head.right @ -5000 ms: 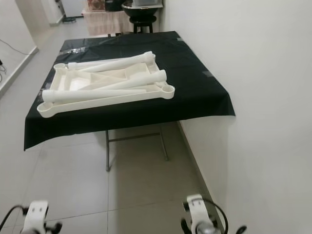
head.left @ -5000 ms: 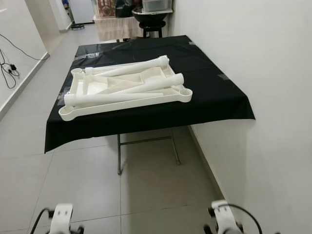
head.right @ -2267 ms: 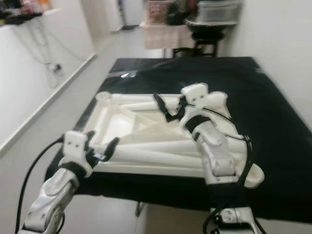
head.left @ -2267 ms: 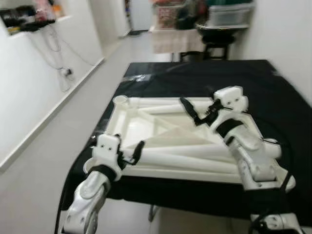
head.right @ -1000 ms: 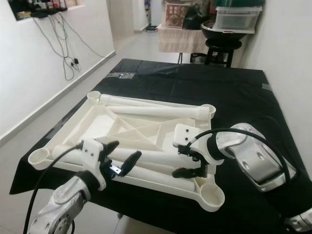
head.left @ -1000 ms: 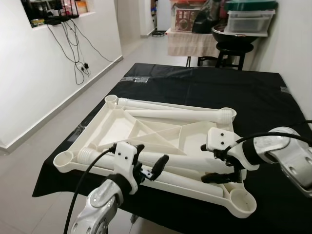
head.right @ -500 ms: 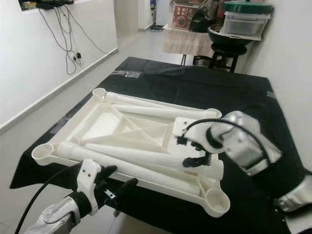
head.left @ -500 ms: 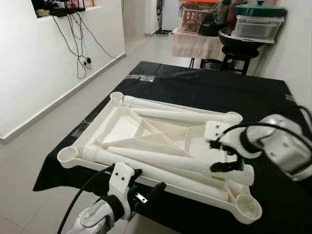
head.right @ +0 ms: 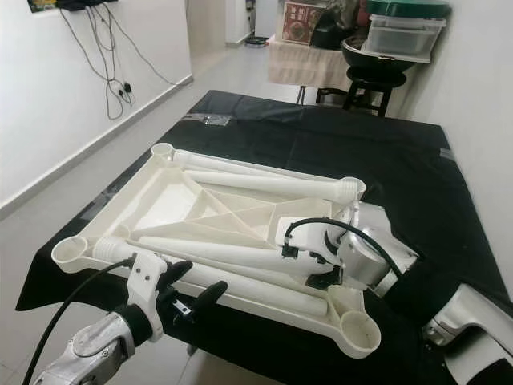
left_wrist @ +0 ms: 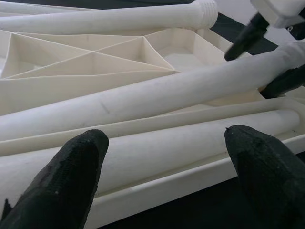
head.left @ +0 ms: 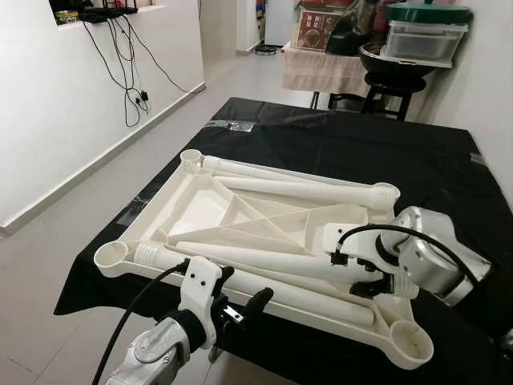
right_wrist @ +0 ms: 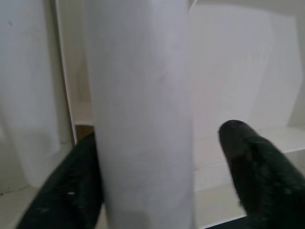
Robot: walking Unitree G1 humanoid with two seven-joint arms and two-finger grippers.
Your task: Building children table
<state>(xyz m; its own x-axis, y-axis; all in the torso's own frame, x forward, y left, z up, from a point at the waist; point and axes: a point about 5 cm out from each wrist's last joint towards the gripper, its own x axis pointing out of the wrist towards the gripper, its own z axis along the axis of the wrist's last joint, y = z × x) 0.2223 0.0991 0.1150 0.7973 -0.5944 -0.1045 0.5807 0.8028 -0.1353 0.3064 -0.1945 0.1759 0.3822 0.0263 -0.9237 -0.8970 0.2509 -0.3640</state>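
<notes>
Several white plastic table legs (head.left: pixel 264 277) are lying in the upturned white tabletop (head.left: pixel 200 210) on the black-covered desk (head.left: pixel 337 152). One leg is being straddled by the spread right gripper (head.left: pixel 370 281); closing and lifting seem needed next. Near the tabletop's front edge, the left gripper (head.left: pixel 240 305) is being held spread.

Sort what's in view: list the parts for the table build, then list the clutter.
For the build: white tabletop lying upside down; leg tubes on it; right gripper around one tube; left gripper open nearby.

Lying about: stool, storage box, wall cables.
</notes>
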